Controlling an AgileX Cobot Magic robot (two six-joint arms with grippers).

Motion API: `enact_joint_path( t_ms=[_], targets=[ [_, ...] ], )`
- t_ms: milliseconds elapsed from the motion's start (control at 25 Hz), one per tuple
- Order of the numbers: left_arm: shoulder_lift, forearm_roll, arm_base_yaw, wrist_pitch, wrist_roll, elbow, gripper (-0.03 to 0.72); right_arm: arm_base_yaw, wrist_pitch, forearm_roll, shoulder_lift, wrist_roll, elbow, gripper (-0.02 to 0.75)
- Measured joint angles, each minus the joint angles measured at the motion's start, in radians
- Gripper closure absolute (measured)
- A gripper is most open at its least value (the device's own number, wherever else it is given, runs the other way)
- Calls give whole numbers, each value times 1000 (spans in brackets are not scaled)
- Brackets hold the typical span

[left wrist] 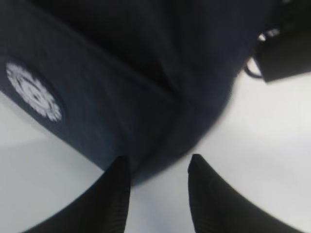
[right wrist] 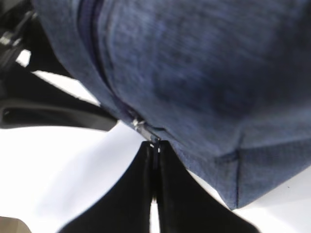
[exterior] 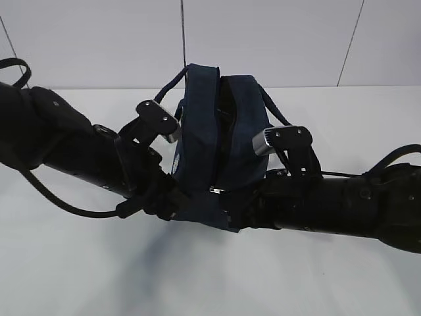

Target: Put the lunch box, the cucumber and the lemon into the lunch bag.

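Note:
The dark navy lunch bag (exterior: 217, 145) stands on the white table with its top zipper partly open, showing a dark gap. My right gripper (right wrist: 154, 148) is shut on the metal zipper pull (right wrist: 143, 128) at the bag's near end; the pull also shows in the exterior view (exterior: 215, 189). My left gripper (left wrist: 158, 162) is open, with the bag's lower corner (left wrist: 146, 160) reaching between its fingertips. The bag's white round logo (left wrist: 34, 92) faces the left side. The lunch box, the cucumber and the lemon are out of view.
Both black arms reach in low over the white table (exterior: 210, 276), the left one (exterior: 72, 151) from the left and the right one (exterior: 342, 204) from the right. The bag's loop handles (exterior: 172, 89) hang at the far end. A grey wall stands behind.

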Motion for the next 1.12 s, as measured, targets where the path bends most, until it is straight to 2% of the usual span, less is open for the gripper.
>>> enact_joint_path(
  t_ms=[200, 280, 440, 520, 840, 1120],
  targets=[
    [51, -18, 0, 2, 2, -47, 401, 0, 0, 0, 0, 0, 0, 731],
    [62, -30, 0, 2, 2, -49, 435, 0, 0, 2, 0, 0, 0, 731],
    [62, -47, -2, 4, 5, -51, 613, 0, 0, 4, 0, 0, 0, 731],
    [62, -48, -3, 4, 5, -51, 669, 0, 0, 4, 0, 0, 0, 731],
    [60, -50, -3, 4, 5, -51, 683, 0, -32, 15, -4, 0, 0, 731],
    [42, -50, -3, 4, 5, -51, 683, 0, -21, 21, -101, 4, 0, 731]
  ],
)
